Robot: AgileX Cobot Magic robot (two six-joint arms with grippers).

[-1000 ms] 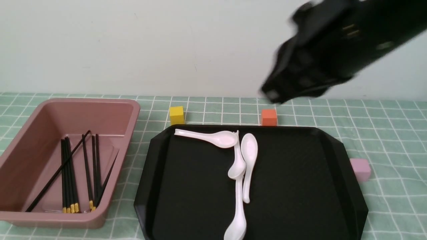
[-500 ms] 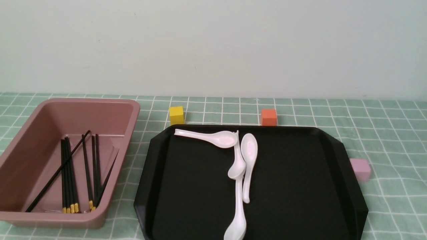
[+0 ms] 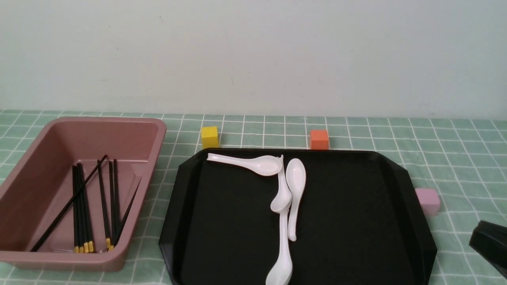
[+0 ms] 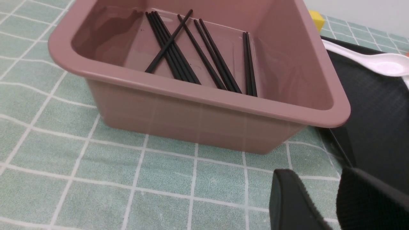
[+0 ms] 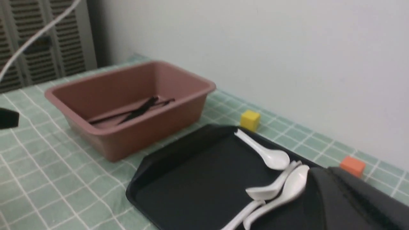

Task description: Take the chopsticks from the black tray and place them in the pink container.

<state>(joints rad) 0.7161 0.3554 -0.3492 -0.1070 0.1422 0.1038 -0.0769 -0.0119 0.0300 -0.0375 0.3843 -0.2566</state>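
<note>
1. Chopsticks (image 3: 81, 209): every one in view lies inside the pink container (image 3: 144, 190). Most run roughly lengthwise; one crosses diagonally over its neighbours. Gold bands show at several near ends.
2. Container position: on the green checked tablecloth (image 3: 467, 158), left of the black tray (image 3: 336, 213), a strip of cloth between them.
3. Tray contents: four white soup spoons (image 3: 266, 165). One lies crosswise near the far left corner; the other three run roughly near-to-far around the middle, close together or touching.
4. Left gripper (image 4: 319, 174): fingers parted, nothing between them. It hangs on the near side of the container.
5. Right gripper (image 5: 322, 171): clenched, no object seen in its grasp. Its wrist view takes in both container and tray.
6. Right arm (image 3: 493, 245): only a dark portion enters the front view, at the lower right corner.
7. Blocks: yellow block (image 3: 210, 137) and orange block (image 3: 319, 139) sit just beyond the tray's far edge; pale pink block (image 3: 428, 201) sits beside its right edge.
8. Background: plain pale wall (image 3: 253, 55); louvred panels (image 5: 68, 38) show in the right wrist view.
</note>
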